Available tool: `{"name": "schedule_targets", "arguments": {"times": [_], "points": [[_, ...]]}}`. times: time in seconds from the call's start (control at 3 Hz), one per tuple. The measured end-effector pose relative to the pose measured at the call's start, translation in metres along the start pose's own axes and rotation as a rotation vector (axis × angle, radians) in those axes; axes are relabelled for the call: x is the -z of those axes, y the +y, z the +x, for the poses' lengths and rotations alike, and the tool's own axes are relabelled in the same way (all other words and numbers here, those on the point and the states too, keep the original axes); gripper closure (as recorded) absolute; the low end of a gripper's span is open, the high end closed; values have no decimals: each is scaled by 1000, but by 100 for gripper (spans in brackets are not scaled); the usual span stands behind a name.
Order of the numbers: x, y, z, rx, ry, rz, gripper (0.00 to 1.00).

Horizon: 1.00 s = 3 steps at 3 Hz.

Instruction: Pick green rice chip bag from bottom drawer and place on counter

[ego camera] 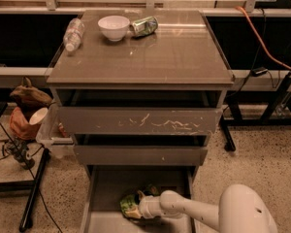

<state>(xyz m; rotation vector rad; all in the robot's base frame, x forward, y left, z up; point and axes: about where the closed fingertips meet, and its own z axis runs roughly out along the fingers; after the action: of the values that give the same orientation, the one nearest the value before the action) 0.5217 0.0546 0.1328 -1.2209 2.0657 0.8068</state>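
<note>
The green rice chip bag (129, 206) lies crumpled on the floor of the open bottom drawer (103, 188), near its front middle. My gripper (141, 206) is down in that drawer at the end of the white arm (194, 211), which reaches in from the lower right. The gripper is right against the bag's right side and hides part of it. The counter (184, 47) is the grey-brown top of the cabinet, above the drawers.
On the counter's back left stand a white bowl (113, 27), a green-and-silver can on its side (145, 26) and a lying plastic bottle (73, 34). Two scratched drawers (138, 120) sit partly open above the bottom one. Cables and clutter lie at the left.
</note>
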Motion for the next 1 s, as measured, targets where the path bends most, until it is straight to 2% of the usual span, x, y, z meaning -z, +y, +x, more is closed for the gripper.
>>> {"name": "schedule_targets", "arguments": {"times": [0.33,0.67,1.0], "points": [[3,1,-3,0,0,0,100],[26,10,-20,18,-10,19,100],[109,-17,-61,3,-55,189,100]]}}
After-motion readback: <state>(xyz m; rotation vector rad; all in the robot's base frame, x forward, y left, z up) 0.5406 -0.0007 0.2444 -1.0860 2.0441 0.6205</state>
